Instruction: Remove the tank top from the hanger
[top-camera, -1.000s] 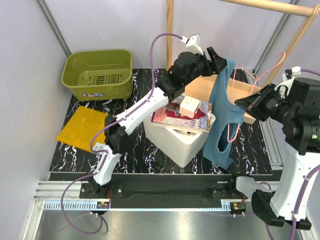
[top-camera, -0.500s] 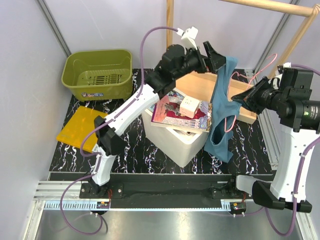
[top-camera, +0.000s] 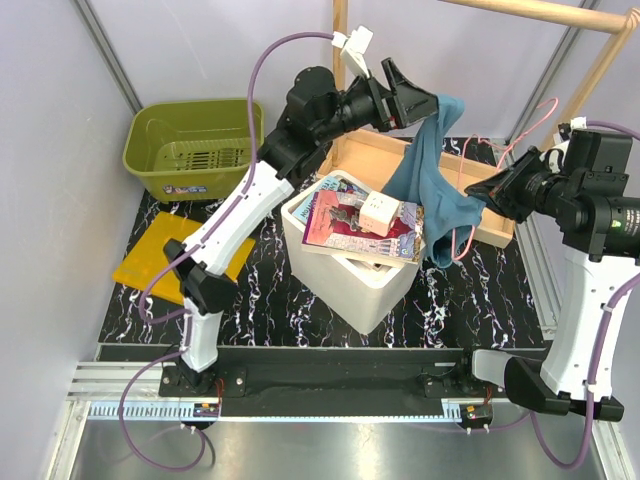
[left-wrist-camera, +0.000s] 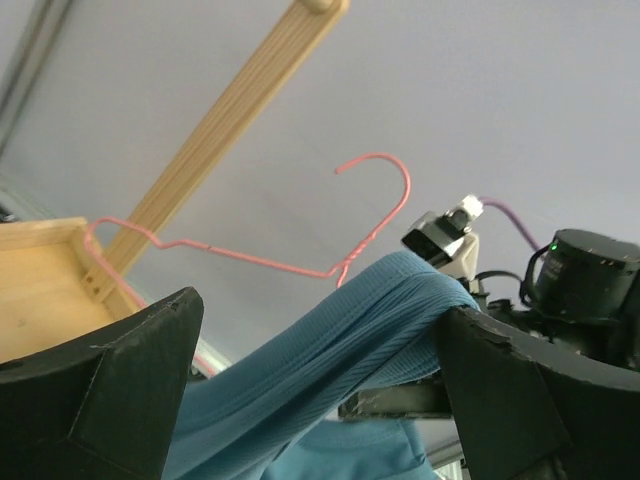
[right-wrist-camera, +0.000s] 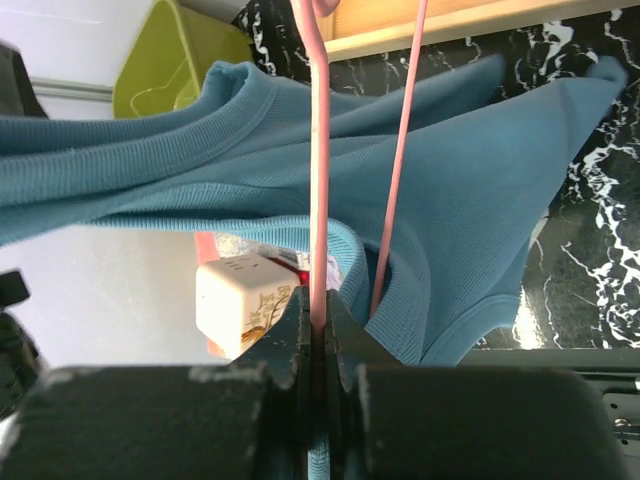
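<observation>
The teal-blue tank top (top-camera: 432, 190) is stretched between my two arms above the white box. One strap loops over a finger (left-wrist-camera: 520, 390) of my left gripper (top-camera: 414, 92), which is held high and open; in the left wrist view the strap (left-wrist-camera: 330, 340) runs across the gap between the jaws (left-wrist-camera: 320, 312). The pink wire hanger (top-camera: 466, 238) still passes through the garment, its hook (left-wrist-camera: 385, 190) free in the air. My right gripper (top-camera: 480, 198) is shut on the hanger's wire (right-wrist-camera: 318, 200), with the tank top (right-wrist-camera: 470, 180) bunched just beyond it.
Below the cloth, the white box (top-camera: 355, 275) carries a magazine and a white cube (top-camera: 378, 213). A wooden tray (top-camera: 372, 160) lies behind it, under the wooden rack rail (top-camera: 540, 12). A green basket (top-camera: 195, 150) and a yellow sheet (top-camera: 160, 255) sit left.
My left gripper opened wide and rose up and to the left, drawing the strap with it and spreading the tank top away from the hanger. The right arm shifted the hanger slightly, then held.
</observation>
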